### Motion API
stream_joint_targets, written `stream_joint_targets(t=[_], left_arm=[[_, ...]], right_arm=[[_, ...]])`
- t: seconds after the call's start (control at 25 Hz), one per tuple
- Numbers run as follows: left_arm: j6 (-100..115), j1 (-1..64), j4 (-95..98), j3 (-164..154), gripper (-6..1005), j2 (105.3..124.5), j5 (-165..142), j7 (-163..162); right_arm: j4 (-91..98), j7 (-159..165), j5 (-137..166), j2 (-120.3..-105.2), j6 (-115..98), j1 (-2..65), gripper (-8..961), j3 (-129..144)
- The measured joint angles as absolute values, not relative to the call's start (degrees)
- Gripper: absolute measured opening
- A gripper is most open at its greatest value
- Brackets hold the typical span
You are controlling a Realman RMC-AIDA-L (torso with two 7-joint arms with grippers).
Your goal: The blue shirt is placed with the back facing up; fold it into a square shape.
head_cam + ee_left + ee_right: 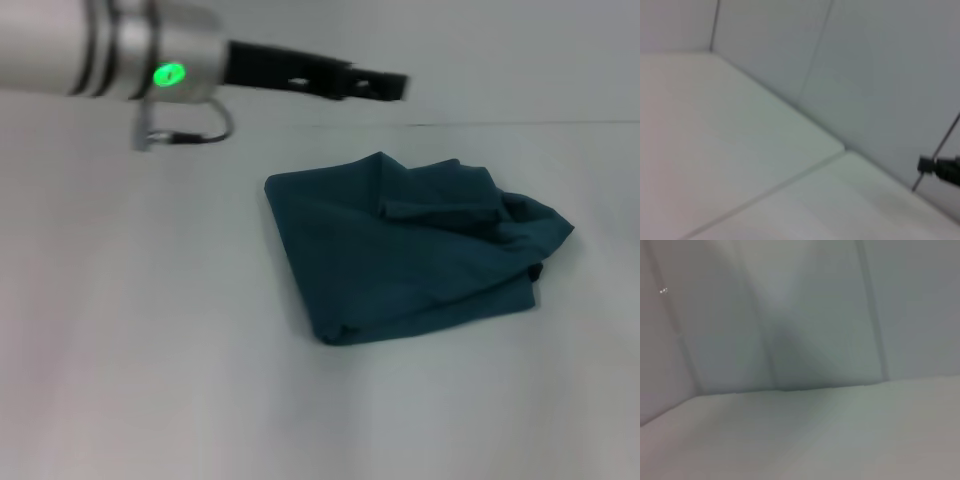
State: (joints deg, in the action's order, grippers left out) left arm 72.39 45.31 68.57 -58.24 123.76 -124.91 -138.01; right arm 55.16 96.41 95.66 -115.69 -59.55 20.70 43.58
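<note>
Looking down from the head view, you are seeing the blue shirt (410,250) lying on the white table (150,380), right of centre, already doubled into a rough, thick bundle. Its near and left edges are running fairly straight, while the far right corner is bunching up in loose, crumpled layers. By my judgement you are sitting late in the task: the main folds are looking done, but the shape is reading as a lopsided quadrilateral, not a clean square.

Your left gripper (375,84) is hanging high over the table's far side, beyond the shirt and apart from it. Its fingers are carrying nothing, and they are showing too smeared for me to say how far apart they are standing. Your right gripper is not showing anywhere.

The next move, as I am judging it, is calling for a flattening or tucking of that puffed right corner, reached from above without dragging the lower layers.

Only the head view is showing the shirt. Both wrist views are pointing at bare table and wall; the left wrist view is also catching the dark tip of your left gripper's own finger.
</note>
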Motion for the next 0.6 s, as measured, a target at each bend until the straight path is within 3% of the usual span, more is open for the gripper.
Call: stream_joint_targets(t=[0.2, 0.44, 0.6], left_arm=[[79.1, 39.2, 61.3, -46.9, 926, 121.71, -116.9, -122.7], [83.9, 33.8, 51.1, -43.2, 924, 117.64, -111.9, -110.7], [84.5, 30.9, 49.7, -43.1, 923, 117.17, -111.7, -107.8]], right_arm=[[66.4, 106.7, 112.5, -116.53, -68.3, 25.5, 56, 44.8], [71.9, 117.0, 137.2, -116.78, -80.7, 38.2, 83, 47.6], [71.4, 119.0, 154.1, -119.30, -85.2, 46.9, 138, 50.5]])
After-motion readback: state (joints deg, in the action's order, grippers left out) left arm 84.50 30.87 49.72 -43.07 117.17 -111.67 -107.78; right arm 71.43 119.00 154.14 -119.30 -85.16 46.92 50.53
